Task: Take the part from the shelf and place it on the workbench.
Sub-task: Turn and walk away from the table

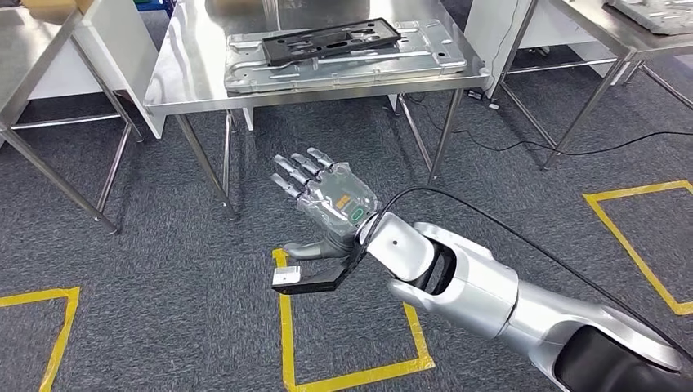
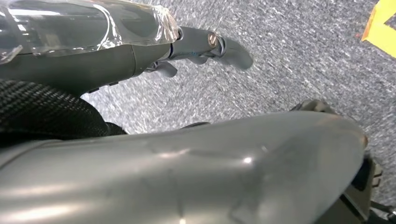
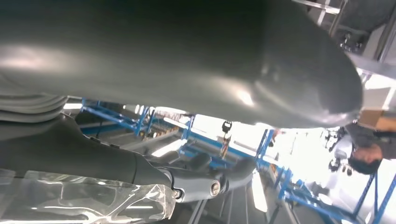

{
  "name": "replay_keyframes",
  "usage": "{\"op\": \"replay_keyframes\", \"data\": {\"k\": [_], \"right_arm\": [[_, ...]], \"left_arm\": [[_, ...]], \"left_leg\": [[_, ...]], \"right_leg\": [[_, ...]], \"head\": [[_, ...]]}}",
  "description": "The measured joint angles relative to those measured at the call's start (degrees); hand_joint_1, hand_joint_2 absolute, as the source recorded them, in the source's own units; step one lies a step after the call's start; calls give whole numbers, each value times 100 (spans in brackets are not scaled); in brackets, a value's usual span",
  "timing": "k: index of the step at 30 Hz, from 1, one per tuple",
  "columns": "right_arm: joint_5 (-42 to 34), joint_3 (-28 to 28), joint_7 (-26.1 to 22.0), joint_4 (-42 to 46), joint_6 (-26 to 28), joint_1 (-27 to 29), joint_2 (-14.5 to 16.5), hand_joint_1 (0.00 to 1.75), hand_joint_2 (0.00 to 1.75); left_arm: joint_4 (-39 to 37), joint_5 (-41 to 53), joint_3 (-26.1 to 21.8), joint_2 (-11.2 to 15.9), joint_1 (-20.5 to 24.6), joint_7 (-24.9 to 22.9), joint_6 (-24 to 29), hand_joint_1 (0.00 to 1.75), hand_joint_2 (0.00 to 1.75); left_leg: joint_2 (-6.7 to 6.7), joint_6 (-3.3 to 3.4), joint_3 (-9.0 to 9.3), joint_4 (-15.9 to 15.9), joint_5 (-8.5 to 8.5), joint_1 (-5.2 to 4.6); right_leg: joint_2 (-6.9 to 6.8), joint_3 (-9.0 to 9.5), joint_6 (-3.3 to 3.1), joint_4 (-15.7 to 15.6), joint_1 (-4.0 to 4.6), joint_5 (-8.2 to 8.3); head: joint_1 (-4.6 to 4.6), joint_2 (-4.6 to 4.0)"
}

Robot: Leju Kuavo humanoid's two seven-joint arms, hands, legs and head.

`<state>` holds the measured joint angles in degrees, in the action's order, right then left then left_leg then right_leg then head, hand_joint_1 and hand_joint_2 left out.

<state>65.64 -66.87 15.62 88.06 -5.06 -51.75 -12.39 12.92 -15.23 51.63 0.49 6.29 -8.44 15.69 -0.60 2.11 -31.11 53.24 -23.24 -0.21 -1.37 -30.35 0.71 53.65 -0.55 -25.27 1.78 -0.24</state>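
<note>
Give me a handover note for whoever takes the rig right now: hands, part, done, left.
Right hand: raised over the carpet short of the workbench, fingers spread, holding nothing.
Left hand: hangs above the carpet; I cannot tell whether its fingers are closed.
Black part: lies on the silver tray on the workbench.
Done: part looks placed.
Left: probably just bring the right arm back down.

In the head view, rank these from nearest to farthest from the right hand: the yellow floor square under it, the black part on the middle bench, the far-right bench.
1. Yellow floor square, just below the right hand.
2. Black part, on the bench straight ahead.
3. Far-right bench, top right corner.
</note>
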Motion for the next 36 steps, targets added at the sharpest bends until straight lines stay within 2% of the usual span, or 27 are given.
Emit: {"op": "replay_keyframes", "data": {"k": [2, 7, 10, 11, 12, 14, 15, 16, 17, 18, 20, 21, 22, 24, 26, 27, 29, 30, 31, 32, 33, 34, 36], "right_arm": [[-26, 19, 8, 0, -1, 15, 0, 0, 0], [-33, 66, 41, 1, -3, 23, 8, 0, 0], [-33, 94, 50, 14, -1, 21, 26, 0, 0], [-33, 105, 54, 20, 0, 14, 30, 0, 0], [-33, 114, 55, 26, 1, 9, 31, 0, 0], [-33, 119, 57, 28, 1, 24, 26, 0, 0], [-33, 119, 56, 28, 1, 50, 23, 0, 0], [-33, 119, 56, 28, 0, 77, 17, 0, 0], [-33, 119, 57, 28, -1, 95, 11, 0, 0], [-33, 119, 57, 28, -1, 101, 5, 0, 0], [-33, 119, 57, 29, -1, 101, -2, 0, 0], [-33, 119, 57, 33, -1, 103, 0, 0, 0], [-33, 121, 57, 38, 0, 106, 2, 0, 0], [-33, 126, 51, 47, 1, 113, 3, 0, 0], [-33, 128, 44, 50, 1, 110, 11, 0, 0], [-33, 129, 43, 51, 1, 105, 18, 0, 0], [-32, 131, 42, 52, 1, 102, 26, 0, 0], [-32, 131, 42, 52, 1, 108, 28, 0, 0], [-32, 130, 42, 52, 1, 114, 28, 0, 0], [-33, 129, 42, 52, 1, 118, 28, 0, 0], [-33, 129, 42, 52, 1, 118, 28, 0, 0], [-33, 130, 42, 52, 1, 116, 29, 0, 0], [-34, 131, 42, 52, 1, 107, 31, 0, 0]], "left_arm": [[1, 0, 0, 2, 2, -7, 0, 0, 0], [2, 0, 0, 3, 4, -12, 0, 0, 0], [3, 0, 1, 2, 5, -16, -1, 0, 0], [4, -1, 2, -1, 2, -19, -1, 0, 0], [4, -1, 2, -3, 0, -22, -2, 0, 0], [4, -1, 2, -6, -3, -26, -4, 0, 0], [4, 0, 2, -7, -4, -26, -5, 0, 0], [4, 0, 2, -7, -5, -26, -7, 0, 0], [4, 0, 2, -7, -6, -26, -8, 0, 0], [4, 0, 2, -7, -6, -26, -8, 0, 0], [3, 0, 3, 7, -4, -26, -9, 0, 0], [3, 0, 4, 13, -5, -27, -8, 0, 0], [2, 0, 5, 21, -9, -27, -8, 0, 0], [2, 0, 7, 23, -14, -27, -6, 0, 0], [3, 0, 7, 22, -11, -27, -6, 0, 0], [4, 0, 7, 20, -6, -27, -7, 0, 0], [4, 0, 7, 19, 10, -26, -7, 0, 0], [4, -1, 7, 17, 19, -26, -7, 0, 0], [5, -1, 7, 15, 26, -26, -7, 0, 0], [5, -2, 7, 13, 31, -26, -7, 0, 0], [6, -3, 7, 10, 34, -26, -7, 0, 0], [7, -5, 7, 10, 36, -26, -7, 0, 0], [5, -20, 5, 19, 39, -26, -5, 0, 0]], "left_leg": [[4, 16, -32, 24, 8, -3], [6, 42, -56, 50, 12, -19], [27, 126, 4, -64, 66, -1], [46, 149, 49, -148, 106, 32], [67, 158, 89, -215, 138, 60], [106, 164, 115, -256, 149, 81], [119, 156, 115, -253, 142, 90], [130, 138, 116, -245, 129, 105], [142, 106, 116, -225, 108, 130], [158, 57, 117, -185, 75, 164], [198, -82, 99, -44, -33, 192], [216, -144, 83, 26, -85, 184], [235, -191, 69, 73, -119, 166], [285, -234, 68, 85, -135, 172], [280, -262, 26, 195, -233, 210], [242, -268, -71, 417, -368, 221], [145, -257, -452, 1203, -735, 205], [124, -242, -669, 1616, -867, 188], [113, -217, -825, 1876, -905, 171], [104, -179, -882, 1911, -830, 151], [80, -127, -823, 1702, -653, 128], [7, -59, -676, 1313, -415, 99], [-276, 99, -386, 566, -79, 62]], "right_leg": [[2, -15, 68, -6, -8, 34], [-1, -25, 126, -25, -21, 70], [17, -5, 224, -81, -30, 93], [43, -49, 243, 13, -22, 30], [70, -155, 254, 227, -17, -91], [107, -556, 283, 993, -42, -429], [111, -760, 303, 1357, -62, -542], [111, -892, 329, 1564, -88, -559], [103, -908, 363, 1532, -120, -459], [74, -801, 406, 1265, -155, -264], [-81, -467, 497, 522, -207, 91], [-122, -370, 481, 303, -220, 164], [-135, -352, 441, 229, -221, 162], [-20, -422, 291, 291, -210, 129], [79, -449, 196, 304, -199, 134], [127, -449, 157, 301, -194, 140], [226, -449, 106, 299, -171, 140], [284, -449, 88, 300, -150, 139], [349, -447, 77, 301, -126, 137], [422, -441, 71, 301, -100, 137], [495, -432, 68, 301, -78, 137], [567, -422, 66, 299, -62, 136], [685, -419, 76, 295, -59, 138]], "head": [[-2, 0], [-1, 0], [2, 0], [-1, 0], [-4, 0], [-10, 0], [-10, 0], [-10, 0], [-10, 0], [-10, 0], [-25, 0], [-33, 0], [-39, 0], [-36, 0], [-30, 0], [-27, 0], [-20, 0], [-16, 0], [-15, 0], [-14, 0], [-14, 0], [-14, 0], [-18, 0]]}}
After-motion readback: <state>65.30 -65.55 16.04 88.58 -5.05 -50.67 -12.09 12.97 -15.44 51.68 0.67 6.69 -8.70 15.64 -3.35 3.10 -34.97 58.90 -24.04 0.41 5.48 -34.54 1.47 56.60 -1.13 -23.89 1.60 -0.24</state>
